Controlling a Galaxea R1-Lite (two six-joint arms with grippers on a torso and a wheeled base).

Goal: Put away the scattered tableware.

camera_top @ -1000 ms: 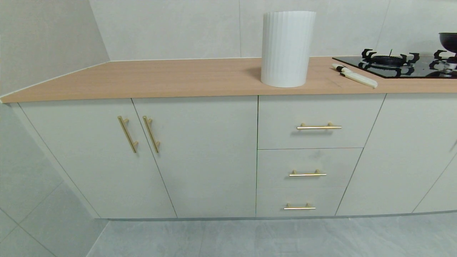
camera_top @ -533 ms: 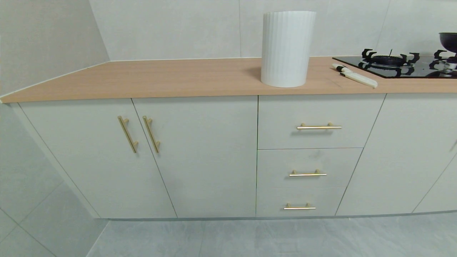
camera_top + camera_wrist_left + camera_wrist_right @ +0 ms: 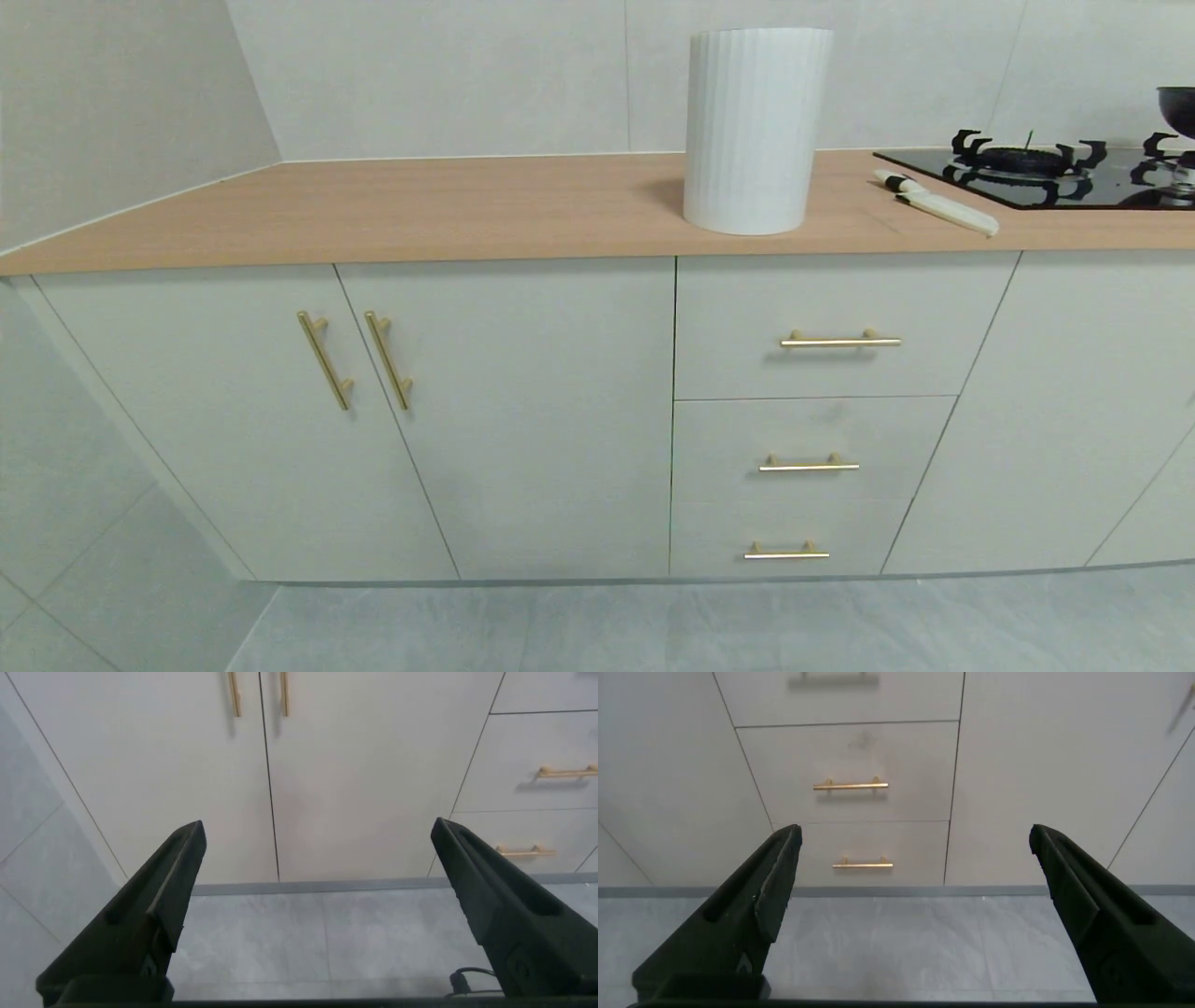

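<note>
Grippers: two, both low over the floor (image 3: 308, 943), facing the cabinet fronts (image 3: 1046, 411). Left gripper (image 3: 318, 835): jaws spread wide, nothing held. Right gripper (image 3: 915, 838): jaws spread wide, nothing held. Cabinet fronts: two doors (image 3: 504, 411) with two upright gold handles (image 3: 325, 359), three drawers (image 3: 822, 299) with three level handles (image 3: 840, 342). Countertop (image 3: 420, 205): one knife (image 3: 936, 201) lying flat between one white ribbed cylinder (image 3: 752, 131) and one black hob (image 3: 1074, 191), just beside the hob's near edge.

The stove (image 3: 1027, 179) and a dark pot (image 3: 1178, 101) run past the head view's right edge. The white ribbed cylinder (image 3: 752, 131) on the desk (image 3: 420, 205) hides its own inside.
</note>
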